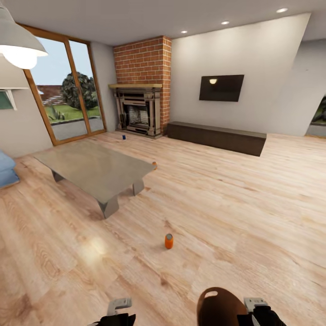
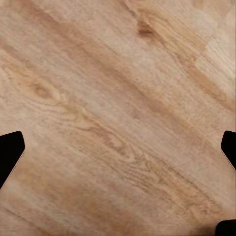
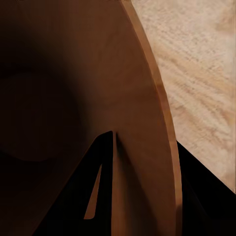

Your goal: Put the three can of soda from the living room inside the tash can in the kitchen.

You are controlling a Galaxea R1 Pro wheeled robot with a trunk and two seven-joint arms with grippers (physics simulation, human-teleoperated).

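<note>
One bright orange can (image 1: 169,241) stands upright on the light wood floor a short way ahead of me. A second orange can (image 1: 154,165) peeks out behind the low table's right corner. The dark blue can (image 1: 123,136) stands far off by the fireplace. At the bottom of the head view my right gripper (image 1: 254,309) is shut on the rim of the brown-copper trash can (image 1: 219,307). The right wrist view looks along that bin's wall (image 3: 73,73), with a finger (image 3: 101,162) on each side of it. My left gripper (image 1: 119,310) is open, with only floor between its fingers.
A low grey table (image 1: 95,168) stands ahead to the left. The brick chimney with its fireplace (image 1: 138,111), a black TV (image 1: 221,88) and a long dark bench (image 1: 216,137) line the far wall. Glass doors (image 1: 68,93) are at the left.
</note>
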